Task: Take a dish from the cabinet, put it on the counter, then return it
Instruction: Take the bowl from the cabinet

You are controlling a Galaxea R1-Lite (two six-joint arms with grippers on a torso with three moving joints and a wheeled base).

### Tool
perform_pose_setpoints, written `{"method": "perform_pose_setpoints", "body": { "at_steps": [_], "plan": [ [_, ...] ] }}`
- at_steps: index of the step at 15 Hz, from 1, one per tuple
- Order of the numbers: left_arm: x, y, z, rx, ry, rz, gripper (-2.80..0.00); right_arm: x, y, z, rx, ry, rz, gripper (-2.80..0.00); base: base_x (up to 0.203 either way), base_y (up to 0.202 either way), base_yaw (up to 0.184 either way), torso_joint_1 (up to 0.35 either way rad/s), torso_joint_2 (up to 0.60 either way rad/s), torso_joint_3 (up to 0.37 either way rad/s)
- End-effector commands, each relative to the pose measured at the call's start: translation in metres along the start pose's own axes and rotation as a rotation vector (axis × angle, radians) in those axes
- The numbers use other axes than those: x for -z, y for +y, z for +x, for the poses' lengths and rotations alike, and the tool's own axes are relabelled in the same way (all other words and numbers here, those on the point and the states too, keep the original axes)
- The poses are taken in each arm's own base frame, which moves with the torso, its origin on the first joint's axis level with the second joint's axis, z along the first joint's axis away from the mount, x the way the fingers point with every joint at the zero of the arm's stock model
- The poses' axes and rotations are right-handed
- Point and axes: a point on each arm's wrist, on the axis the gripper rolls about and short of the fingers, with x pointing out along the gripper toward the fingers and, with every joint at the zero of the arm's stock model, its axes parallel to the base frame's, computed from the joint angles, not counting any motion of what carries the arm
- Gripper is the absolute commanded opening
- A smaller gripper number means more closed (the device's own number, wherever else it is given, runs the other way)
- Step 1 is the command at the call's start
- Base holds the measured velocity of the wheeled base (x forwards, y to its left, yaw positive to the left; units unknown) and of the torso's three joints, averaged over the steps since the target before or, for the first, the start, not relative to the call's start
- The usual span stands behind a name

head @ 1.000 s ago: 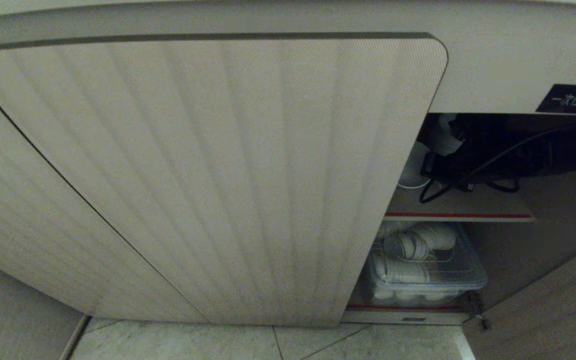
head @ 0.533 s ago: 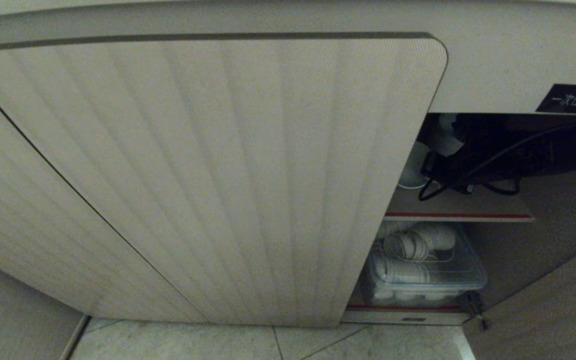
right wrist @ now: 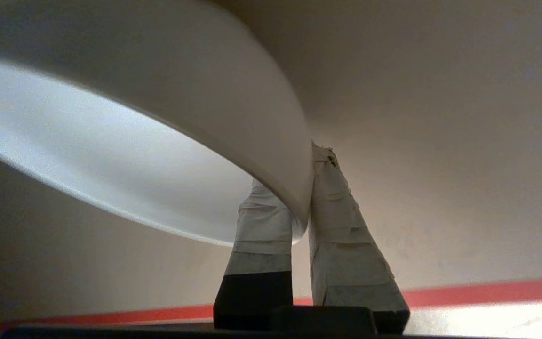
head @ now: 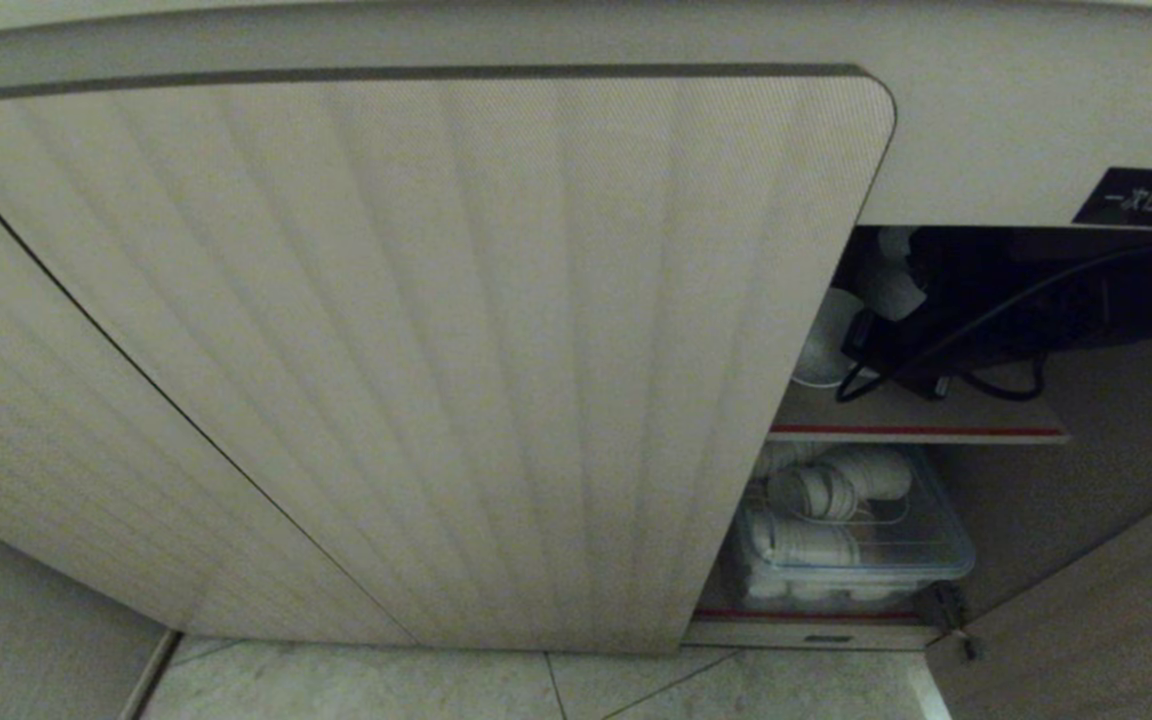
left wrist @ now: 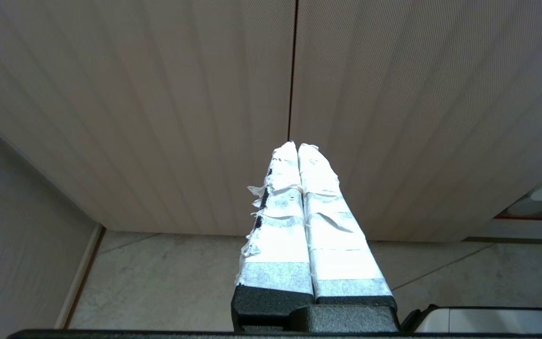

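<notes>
The cabinet (head: 436, 350) has its ribbed left door shut and its right side open. My right arm reaches in over the upper shelf (head: 921, 432), where my right gripper (head: 886, 290) holds the white dish (head: 821, 345) tilted on edge. In the right wrist view the right gripper (right wrist: 299, 179) is shut on the rim of the dish (right wrist: 158, 94), one taped finger inside the bowl and one outside. Whether the dish touches the shelf I cannot tell. My left gripper (left wrist: 298, 144) is shut and empty, parked facing the ribbed doors. The counter is out of view.
On the lower shelf a clear plastic bin (head: 851, 530) holds several white bowls. The open right door (head: 1086, 620) stands at the right edge. A black label (head: 1144, 197) sits above the opening. Tiled floor (head: 536, 690) lies below the cabinet.
My right wrist has rolled a little with the dish in its grip, and the cable under it has shifted. The left arm and the camera have not moved.
</notes>
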Motion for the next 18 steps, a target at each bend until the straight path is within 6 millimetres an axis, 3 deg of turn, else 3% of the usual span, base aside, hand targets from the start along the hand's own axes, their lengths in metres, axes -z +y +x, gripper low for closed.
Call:
{"method": "perform_pose_setpoints", "body": {
  "at_steps": [1, 18],
  "plan": [
    [0.000, 0.000, 0.000, 0.000, -0.001, 0.000, -2.80, 0.001, -0.001, -0.002, 0.008, 0.013, 0.017, -2.80, 0.000, 0.000, 0.000, 0.000, 0.00, 0.000],
    [0.000, 0.000, 0.000, 0.000, -0.001, 0.000, -2.80, -0.013, 0.008, -0.003, -0.059, -0.082, 0.122, -2.80, 0.000, 0.000, 0.000, 0.000, 0.00, 0.000]
  ]
}}
